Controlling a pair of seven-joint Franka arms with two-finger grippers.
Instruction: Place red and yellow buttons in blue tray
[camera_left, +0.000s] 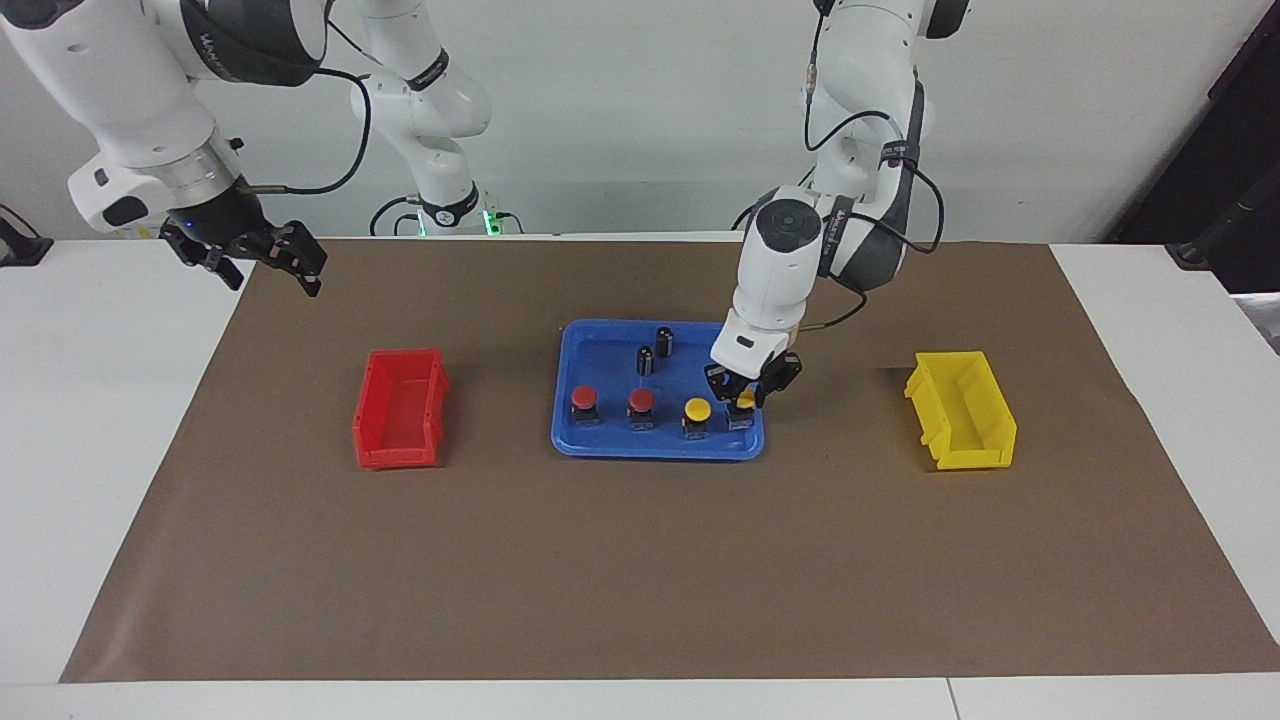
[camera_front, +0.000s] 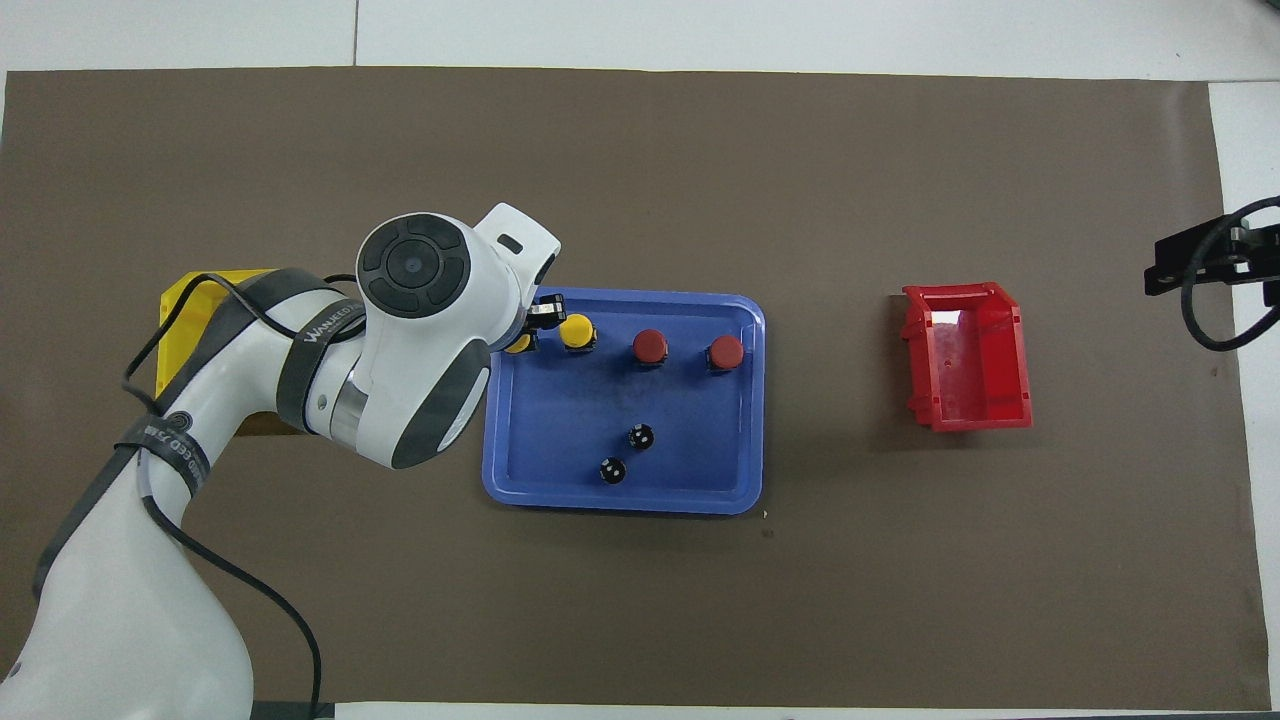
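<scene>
The blue tray lies mid-table. In it stand two red buttons and one yellow button in a row; they also show in the overhead view. The second yellow button stands at the end of that row toward the left arm's end, mostly hidden. My left gripper is low over the tray, right at this button. My right gripper waits open and empty, raised over the mat's edge.
Two small dark capless cylinders stand in the tray, nearer to the robots than the buttons. A small red bin sits toward the right arm's end, a small yellow bin toward the left arm's end.
</scene>
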